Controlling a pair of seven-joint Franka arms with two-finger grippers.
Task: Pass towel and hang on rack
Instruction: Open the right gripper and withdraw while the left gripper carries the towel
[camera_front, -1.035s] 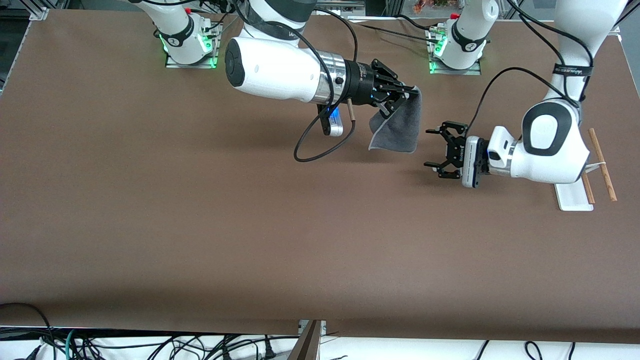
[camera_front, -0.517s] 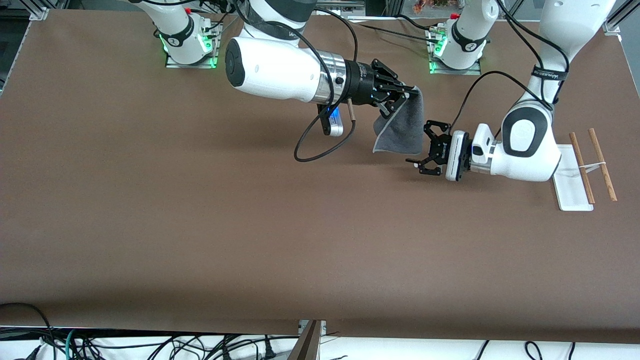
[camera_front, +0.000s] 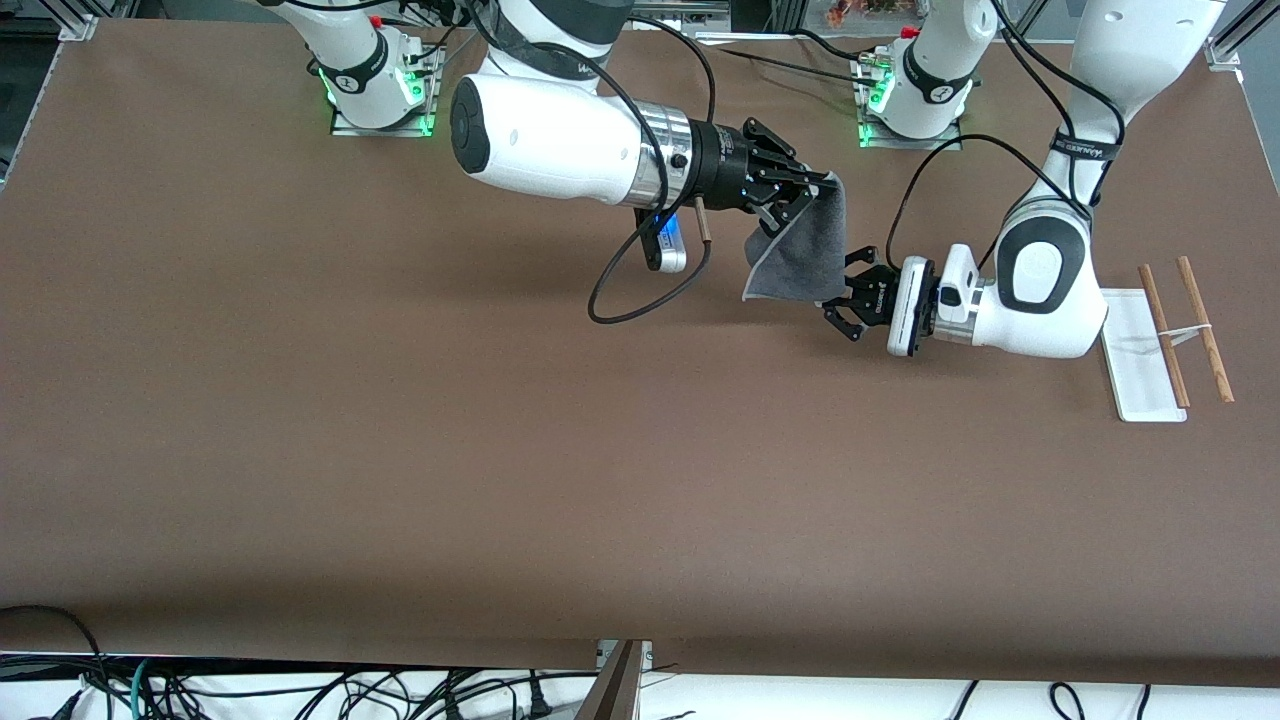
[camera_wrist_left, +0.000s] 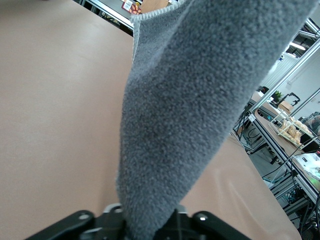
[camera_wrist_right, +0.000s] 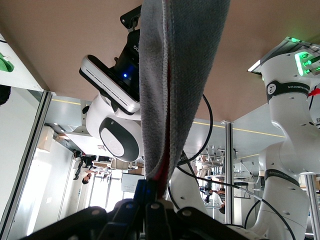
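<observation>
The dark grey towel (camera_front: 800, 255) hangs in the air from my right gripper (camera_front: 805, 192), which is shut on its top corner over the table's middle. In the right wrist view the towel (camera_wrist_right: 175, 75) shows a red strip near my right gripper (camera_wrist_right: 155, 192). My left gripper (camera_front: 838, 292) is at the towel's lower edge, open, with the cloth between its fingers. The left wrist view shows the towel (camera_wrist_left: 190, 100) running into my left gripper (camera_wrist_left: 147, 212). The rack (camera_front: 1135, 350), a white base with two wooden rods (camera_front: 1165, 335), stands at the left arm's end of the table.
A black cable loop (camera_front: 640, 290) hangs under the right arm's wrist. The arm bases (camera_front: 380, 90) with green lights stand along the table's edge farthest from the front camera. Loose cables (camera_front: 300, 690) lie below the table's near edge.
My left gripper has moved away from the rack toward the towel, and now has the towel's lower edge between its fingers. The right gripper and towel have stayed in place.
</observation>
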